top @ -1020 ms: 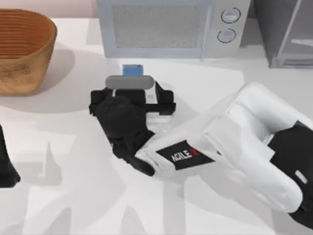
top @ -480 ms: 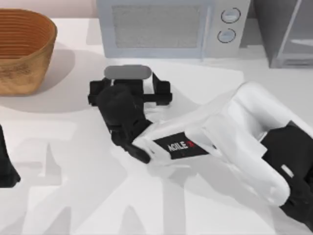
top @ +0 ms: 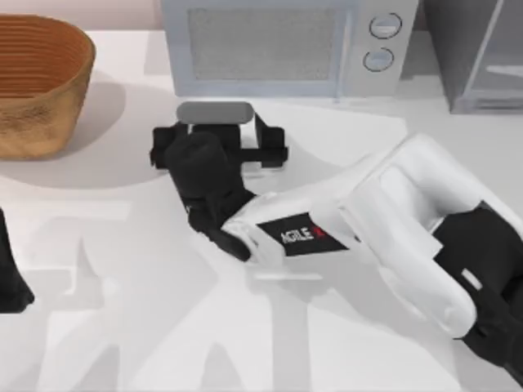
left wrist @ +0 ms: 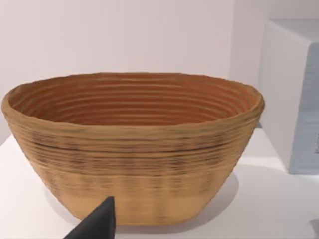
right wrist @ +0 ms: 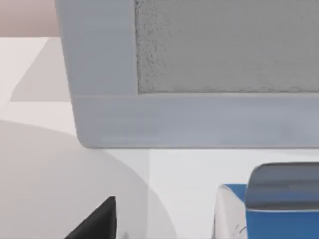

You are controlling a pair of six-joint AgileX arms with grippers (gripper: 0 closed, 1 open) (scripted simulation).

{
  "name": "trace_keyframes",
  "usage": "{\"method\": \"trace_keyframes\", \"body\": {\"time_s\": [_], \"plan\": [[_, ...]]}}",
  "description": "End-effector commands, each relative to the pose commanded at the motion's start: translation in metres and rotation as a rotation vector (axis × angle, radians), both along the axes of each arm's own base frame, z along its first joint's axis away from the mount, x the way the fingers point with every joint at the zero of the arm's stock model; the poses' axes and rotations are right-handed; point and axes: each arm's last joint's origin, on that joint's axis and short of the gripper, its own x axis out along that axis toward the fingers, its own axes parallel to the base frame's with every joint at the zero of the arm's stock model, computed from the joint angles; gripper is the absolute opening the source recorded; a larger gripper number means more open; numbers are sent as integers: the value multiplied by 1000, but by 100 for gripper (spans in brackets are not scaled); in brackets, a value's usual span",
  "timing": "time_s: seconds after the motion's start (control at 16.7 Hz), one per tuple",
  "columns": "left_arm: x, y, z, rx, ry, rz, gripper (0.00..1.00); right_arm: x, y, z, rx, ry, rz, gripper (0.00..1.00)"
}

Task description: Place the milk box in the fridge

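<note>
A light grey microwave with a mesh window (right wrist: 199,74) spans the upper frame above a white table (right wrist: 174,179). A blue-topped white milk carton (right wrist: 269,216) sits lower right; a dark gripper fingertip (right wrist: 97,221) pokes up at the bottom left.

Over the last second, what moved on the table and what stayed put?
The right gripper advanced toward the microwave and now sits over the milk box, which the top view earlier showed as a blue top beyond the gripper. Whether it has closed on the carton cannot be told. The right arm shifted slightly with it. The basket, microwave, fridge and the parked left arm at the table's left edge stayed as they were.
</note>
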Motion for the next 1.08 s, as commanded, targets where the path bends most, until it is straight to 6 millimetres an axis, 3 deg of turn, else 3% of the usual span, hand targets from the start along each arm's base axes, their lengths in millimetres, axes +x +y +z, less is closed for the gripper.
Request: {"method": "trace_keyframes", "body": {"time_s": [0.72,1.08], "plan": [[0,0,0,0,0,0,100,0,0,0,0,0,0,2],[0,0,0,0,0,0,100,0,0,0,0,0,0,0]]}}
